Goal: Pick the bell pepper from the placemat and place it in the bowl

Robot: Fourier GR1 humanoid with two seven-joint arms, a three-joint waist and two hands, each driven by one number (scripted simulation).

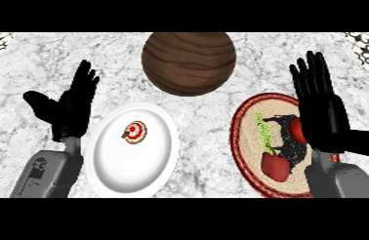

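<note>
A red bell pepper [275,166] lies on the round woven placemat [246,136] with a red rim at the right. A second red piece [296,130] shows beside my right hand, partly hidden by it. A green strip [264,132] lies along the mat's left part. The brown wooden bowl [190,62] stands at the top centre. My right hand [319,105] is open, fingers straight and pointing up, over the mat's right side above the pepper. My left hand [70,107] is open at the left, fingers up, holding nothing.
A white plate [155,158] sits between the hands, carrying a small round red-and-white item [134,131]. The counter is grey-white marble [209,112]. Patterned objects peek in at the top corners [358,39].
</note>
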